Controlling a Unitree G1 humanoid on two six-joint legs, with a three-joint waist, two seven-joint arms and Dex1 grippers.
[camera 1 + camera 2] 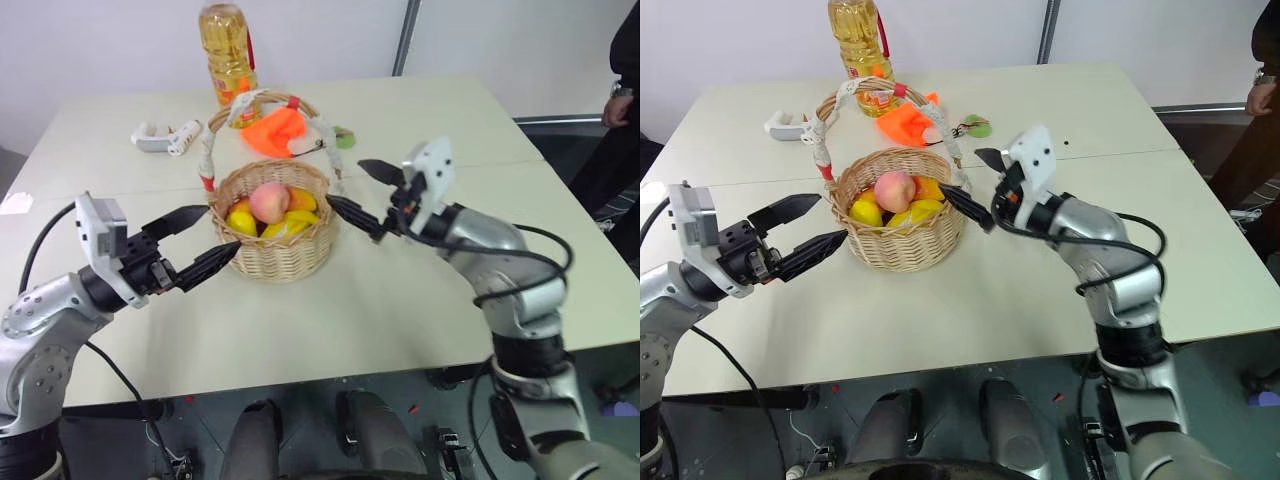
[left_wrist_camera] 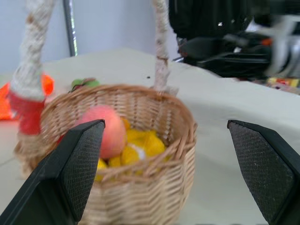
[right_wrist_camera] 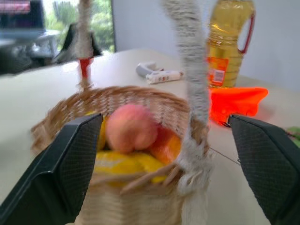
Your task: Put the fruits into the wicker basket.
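Wicker basket [image 1: 276, 232] sits between your two released pincers, left pincer [image 1: 196, 243] and right pincer [image 1: 365, 196], fruits [image 1: 270, 210] piled inside. Your right one is beside the handle [image 1: 325, 135]; swing carelessly and you could snag it, tipping everything onto the counter [image 1: 400, 300].

Pink peach [image 1: 268, 201], tan wicker basket [image 1: 283, 256]

The table [image 1: 420, 300] is seen from above and in front by the two head views, looking forward and down. The wicker basket [image 2: 140, 154] is viewed closely and almost level from opposite sides by the two wrist views, and is shared by all four.
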